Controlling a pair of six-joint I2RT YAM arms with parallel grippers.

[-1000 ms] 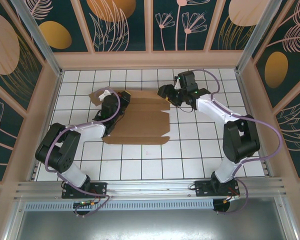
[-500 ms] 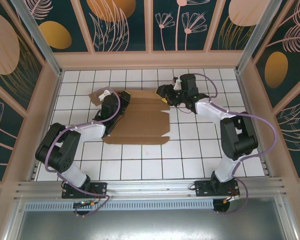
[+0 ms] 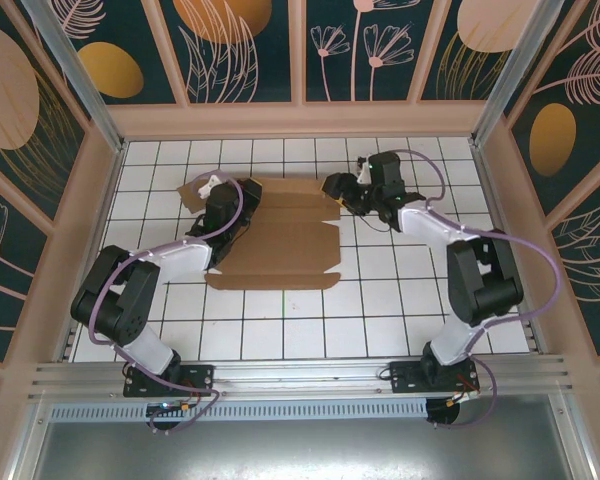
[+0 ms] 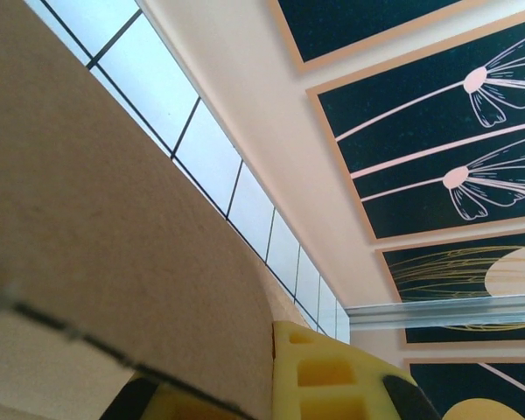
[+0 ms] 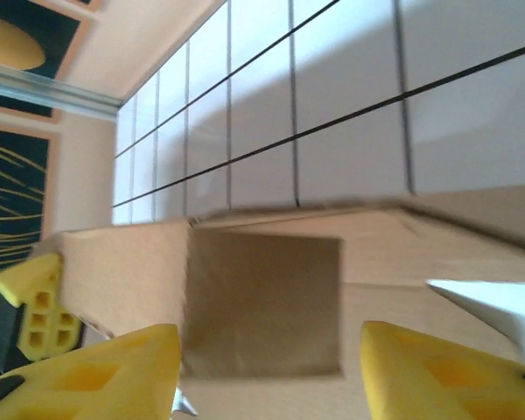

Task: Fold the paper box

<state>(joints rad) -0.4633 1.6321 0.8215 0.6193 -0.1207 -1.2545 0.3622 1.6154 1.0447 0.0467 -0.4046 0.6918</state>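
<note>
Nearest, at the front edge of the white tiled table (image 3: 380, 300), the two arm bases, bolted side by side. A little farther, on the middle-left part of the tiles, the paper box (image 3: 280, 245): brown cardboard, opened out as a sheet, lying mostly flat, with creases across it and a small notch on the right edge. Reaching over its left side, the left gripper (image 3: 208, 188), at the far left corner of the sheet. Closed tightly there on a rounded flap of the cardboard: in the left wrist view, one yellow finger (image 4: 332, 376) just beside the curved flap edge and a bit of the other one below the cardboard, so pinching the flap between them. At the far right corner of the sheet, the right gripper (image 3: 333, 187), reaching in from the right. Held apart, fairly wide, not closed on the cardboard: in the right wrist view, two yellow fingers (image 5: 105, 376) well apart at the bottom, and beyond them a raised flap of cardboard with a darker square panel. Impossible to tell whether touching the cardboard or just near it. At the left of that same view, a yellow fingertip of the other arm on the end of the flap. Farthest, behind the tiles, the pale frame (image 3: 300, 118) and the dark wall panels (image 3: 250, 50) with pink flowers and orange rounds.
</note>
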